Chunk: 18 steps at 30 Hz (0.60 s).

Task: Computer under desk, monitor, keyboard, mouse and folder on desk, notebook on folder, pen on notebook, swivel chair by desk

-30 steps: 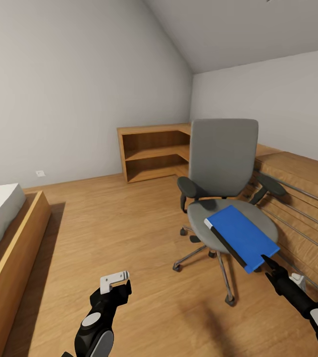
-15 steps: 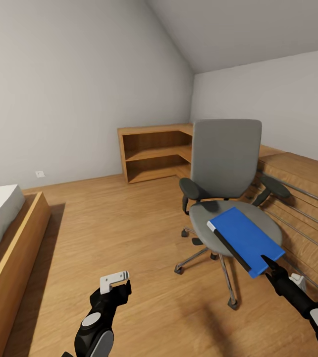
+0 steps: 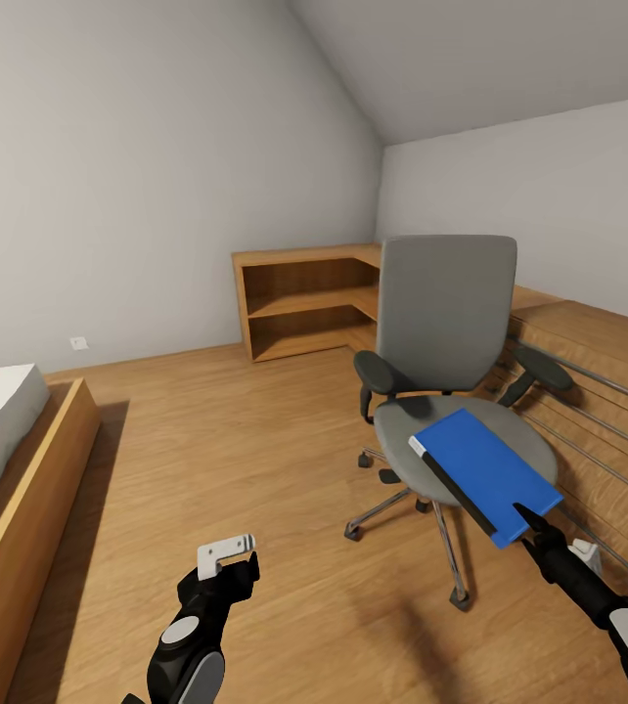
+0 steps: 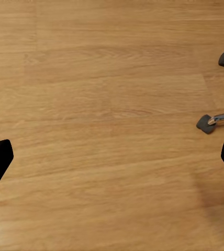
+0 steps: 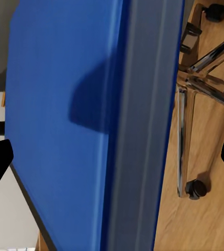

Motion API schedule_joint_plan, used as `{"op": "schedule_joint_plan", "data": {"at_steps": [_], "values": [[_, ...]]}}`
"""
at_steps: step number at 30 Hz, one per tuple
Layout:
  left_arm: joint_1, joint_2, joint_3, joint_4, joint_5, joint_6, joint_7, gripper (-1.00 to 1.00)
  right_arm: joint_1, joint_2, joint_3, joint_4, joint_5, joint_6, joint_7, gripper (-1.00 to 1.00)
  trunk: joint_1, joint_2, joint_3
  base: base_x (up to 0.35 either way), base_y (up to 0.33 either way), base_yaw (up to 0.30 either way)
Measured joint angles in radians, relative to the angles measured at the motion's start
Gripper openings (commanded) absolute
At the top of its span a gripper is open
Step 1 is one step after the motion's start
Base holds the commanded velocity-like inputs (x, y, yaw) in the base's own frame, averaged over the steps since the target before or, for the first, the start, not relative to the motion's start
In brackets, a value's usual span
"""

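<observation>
**A:** Wood floor (image 4: 107, 125) lies nearest, under the left gripper (image 4: 112, 157); its fingers stand wide apart with nothing between them, and two casters of the chair's base sit off to one side.

**B:** And the right gripper (image 3: 539, 533)?

**A:** Low at the near right, reaching up to the front corner of the folder (image 3: 485, 471). From the head its dark tip meets the folder's near edge. Along the wrist, the two fingers are spread far apart and the blue cover fills the space between them, very close.

**B:** Clamped on it?

**A:** No, I judge they are open around it, not gripping. Whether a finger touches the cover I cannot tell.

**B:** Where does the folder lie?

**A:** Flat on the grey seat of the swivel chair (image 3: 446, 303), its near corner sticking out past the seat's front edge, dark spine toward the left arm.

**B:** How far along is the job?

**A:** Early, by my reading. The folder is not yet off the chair, so lifting it and carrying it to the counter are left, then the stacking and the chair itself. Beyond the chair stands a wooden corner shelf (image 3: 299, 298) against the white wall
</observation>
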Motion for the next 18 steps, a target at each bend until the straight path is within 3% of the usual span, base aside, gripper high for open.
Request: {"op": "schedule_joint_plan", "data": {"at_steps": [18], "values": [[0.0,0.0,0.0,0.0,0.0,0.0,0.0,1.0,0.0,0.007,0.014,0.0,0.0,0.0,0.001,1.0,0.0,0.0,0.0,0.0,0.0,0.0]]}}
